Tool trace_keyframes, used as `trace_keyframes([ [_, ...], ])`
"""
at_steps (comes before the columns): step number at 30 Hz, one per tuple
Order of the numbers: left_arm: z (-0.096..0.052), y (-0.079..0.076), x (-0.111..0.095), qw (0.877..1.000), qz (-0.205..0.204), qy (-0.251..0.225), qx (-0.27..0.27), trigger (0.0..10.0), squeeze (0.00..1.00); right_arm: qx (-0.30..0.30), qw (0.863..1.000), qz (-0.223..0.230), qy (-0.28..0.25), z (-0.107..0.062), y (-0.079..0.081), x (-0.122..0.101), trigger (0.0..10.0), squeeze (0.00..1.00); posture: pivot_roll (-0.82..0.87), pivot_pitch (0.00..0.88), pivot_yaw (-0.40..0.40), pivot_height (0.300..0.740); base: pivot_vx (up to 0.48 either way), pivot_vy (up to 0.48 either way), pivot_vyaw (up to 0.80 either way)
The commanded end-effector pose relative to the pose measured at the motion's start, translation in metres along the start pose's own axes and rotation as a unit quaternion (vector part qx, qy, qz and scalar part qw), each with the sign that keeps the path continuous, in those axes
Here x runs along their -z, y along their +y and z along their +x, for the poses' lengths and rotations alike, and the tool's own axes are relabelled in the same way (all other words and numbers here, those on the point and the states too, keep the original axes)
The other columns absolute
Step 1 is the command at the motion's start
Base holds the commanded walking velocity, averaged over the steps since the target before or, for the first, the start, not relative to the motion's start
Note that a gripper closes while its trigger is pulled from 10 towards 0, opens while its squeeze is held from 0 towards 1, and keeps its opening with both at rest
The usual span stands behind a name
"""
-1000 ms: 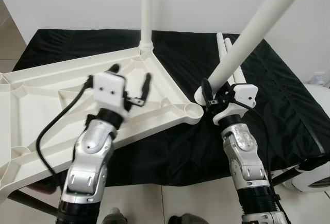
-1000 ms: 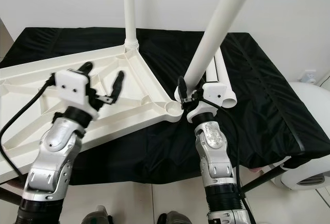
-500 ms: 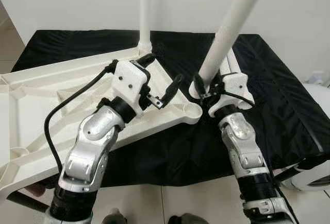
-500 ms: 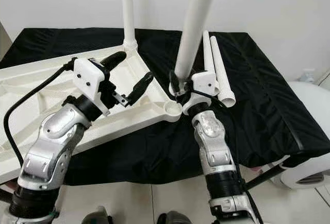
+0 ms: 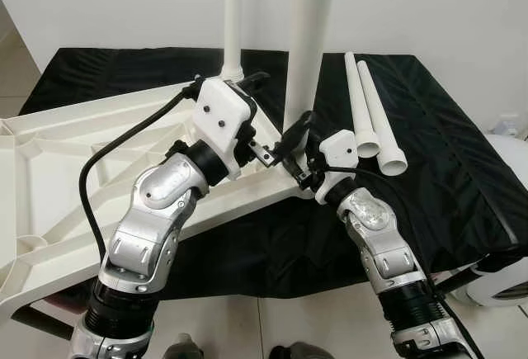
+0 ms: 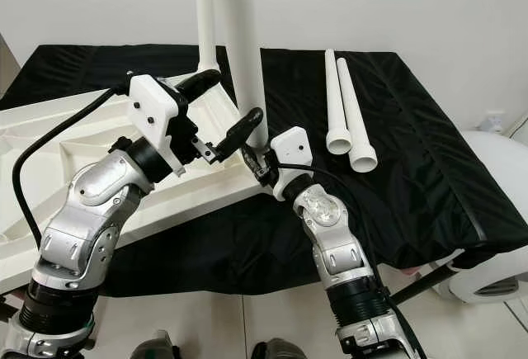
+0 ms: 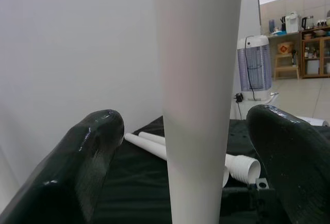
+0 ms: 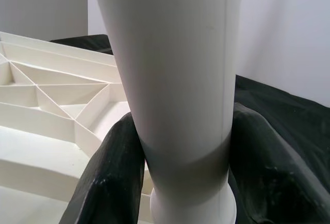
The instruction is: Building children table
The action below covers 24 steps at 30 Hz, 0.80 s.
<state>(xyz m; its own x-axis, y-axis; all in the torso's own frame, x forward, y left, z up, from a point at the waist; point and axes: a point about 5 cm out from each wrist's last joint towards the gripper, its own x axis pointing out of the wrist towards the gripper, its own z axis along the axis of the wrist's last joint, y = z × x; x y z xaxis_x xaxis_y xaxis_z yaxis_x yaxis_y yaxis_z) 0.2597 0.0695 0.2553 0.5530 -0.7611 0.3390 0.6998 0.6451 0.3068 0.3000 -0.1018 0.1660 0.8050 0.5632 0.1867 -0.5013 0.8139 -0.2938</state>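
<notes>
Upright white table leg (image 5: 308, 37) standing at the near corner socket of the upturned white tabletop (image 5: 74, 169), right gripper (image 6: 262, 163) clamped round its base, left gripper (image 5: 268, 124) spread wide either side of the shaft, not touching. Probably light, stiff, smooth plastic, prone to slip when twisted; best gripped low near the socket. Two spare legs (image 5: 371, 115) lying on the black cloth (image 5: 445, 169) toward its right edge.

Upright leg (image 5: 307, 37) between spread left claw (image 5: 272, 111) fingers, right claw (image 5: 299, 165) clamped at its base, open cloth (image 5: 445, 153) beyond two loose legs (image 5: 371, 115)

Black-covered table (image 5: 462, 177): white tabletop (image 5: 74, 169) upside down at left; two loose legs (image 5: 371, 115) far right.
</notes>
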Motion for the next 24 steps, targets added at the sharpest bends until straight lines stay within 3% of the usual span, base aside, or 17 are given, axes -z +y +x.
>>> trace_keyframes([
  [1, 0.003, -0.002, -0.005, 1.000, -0.002, -0.009, 0.013, 10.0, 0.00, -0.008, 1.000, -0.010, -0.004, 0.000, 0.000, -0.003, 10.0, 0.00, 0.08, 0.000, -0.051, 0.740, 0.000, 0.000, 0.00],
  [9, 0.004, 0.004, -0.007, 1.000, 0.001, -0.010, 0.004, 10.0, 0.00, -0.034, 0.999, -0.010, -0.024, -0.004, 0.006, -0.008, 10.0, 0.00, 0.07, 0.000, -0.051, 0.740, 0.000, 0.000, 0.00],
  [24, 0.004, 0.007, -0.007, 1.000, 0.003, -0.011, 0.000, 10.0, 0.00, -0.028, 0.998, 0.011, -0.062, -0.004, 0.003, -0.019, 10.0, 0.00, 0.07, 0.000, -0.053, 0.740, 0.000, 0.000, 0.00],
])
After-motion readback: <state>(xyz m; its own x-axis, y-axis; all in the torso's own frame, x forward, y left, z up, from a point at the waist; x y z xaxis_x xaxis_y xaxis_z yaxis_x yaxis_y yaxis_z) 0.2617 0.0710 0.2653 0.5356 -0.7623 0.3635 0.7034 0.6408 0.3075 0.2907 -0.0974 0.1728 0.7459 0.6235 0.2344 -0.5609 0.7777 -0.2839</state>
